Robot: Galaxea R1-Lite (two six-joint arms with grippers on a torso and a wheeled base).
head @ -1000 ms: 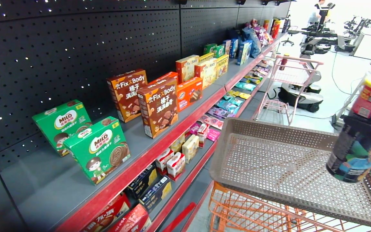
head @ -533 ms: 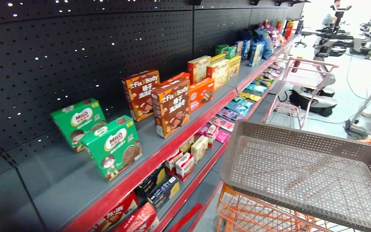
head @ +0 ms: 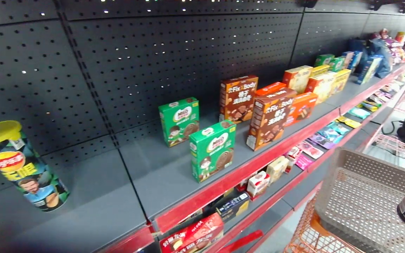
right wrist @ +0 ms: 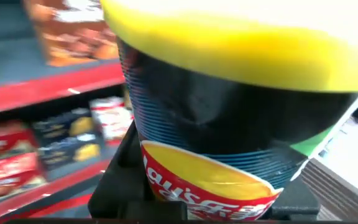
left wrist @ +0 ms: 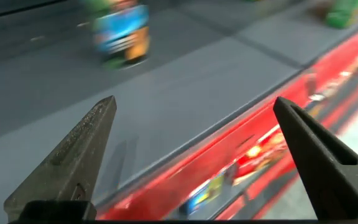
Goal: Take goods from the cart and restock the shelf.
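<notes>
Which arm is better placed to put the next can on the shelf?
Right. The right end effector is shut on a yellow-lidded can beside the basket. The left end effector hangs open and empty over the shelf, near the shelved can.

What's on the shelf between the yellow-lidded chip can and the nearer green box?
Nothing: bare grey shelf from tall can to green box, in head view.
</notes>
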